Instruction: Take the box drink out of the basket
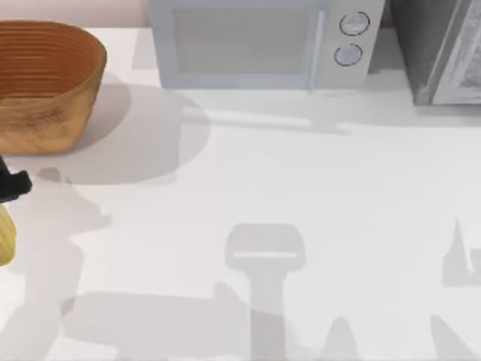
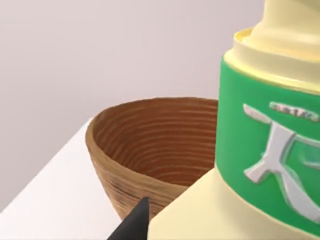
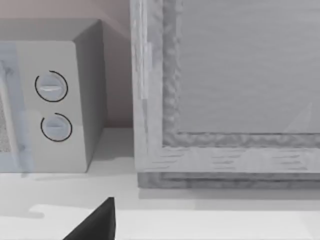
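Left end effector (image 1: pixel 7 188) on green-labelled box drink (image 2: pixel 260 150)

White table (image 1: pixel 301 188); microwave (image 1: pixel 255 41) behind

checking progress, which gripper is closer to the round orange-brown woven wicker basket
Left. The left gripper sits at the table's left edge, just in front of the round orange-brown woven wicker basket, with the pale-yellow box drink. The right gripper faces the grey cabinet, far right.
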Controlling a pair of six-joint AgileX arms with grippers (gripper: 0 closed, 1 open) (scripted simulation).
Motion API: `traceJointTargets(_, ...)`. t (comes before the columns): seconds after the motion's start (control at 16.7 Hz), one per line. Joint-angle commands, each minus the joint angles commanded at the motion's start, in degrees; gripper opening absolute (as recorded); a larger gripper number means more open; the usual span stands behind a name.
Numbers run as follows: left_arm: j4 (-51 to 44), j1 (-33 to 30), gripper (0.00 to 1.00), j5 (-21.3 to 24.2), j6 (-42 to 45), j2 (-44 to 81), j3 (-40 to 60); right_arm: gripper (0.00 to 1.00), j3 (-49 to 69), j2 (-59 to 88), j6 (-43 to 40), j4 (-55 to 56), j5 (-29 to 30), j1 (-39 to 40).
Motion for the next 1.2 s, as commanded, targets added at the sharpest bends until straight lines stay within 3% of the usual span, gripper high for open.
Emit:
traceJointTargets(0.48, 16.9, -22.07, 0.0, -38.12, -2.33, 39.91, 22.94, 1.0, 0.0, 0.0, 0.0, 0.0, 0.0, 0.0)
traceJointTargets(0.72, 24.23, -31.78, 0.0, -54.98, -3.25, 57.99, 32.92, 1.0, 0.0, 0.0, 0.0, 0.0, 0.0, 0.0)
traceJointTargets(0.96, 29.38, -38.77, 0.0, -67.41, -4.13, 71.64, 40.02, 1.0, 0.0, 0.0, 0.0, 0.0, 0.0, 0.0)
traceJointTargets(1.2, 31.64, -41.85, 0.0, -73.06, -4.61, 77.88, 43.15, 1.0, 0.0, 0.0, 0.0, 0.0, 0.0, 0.0)
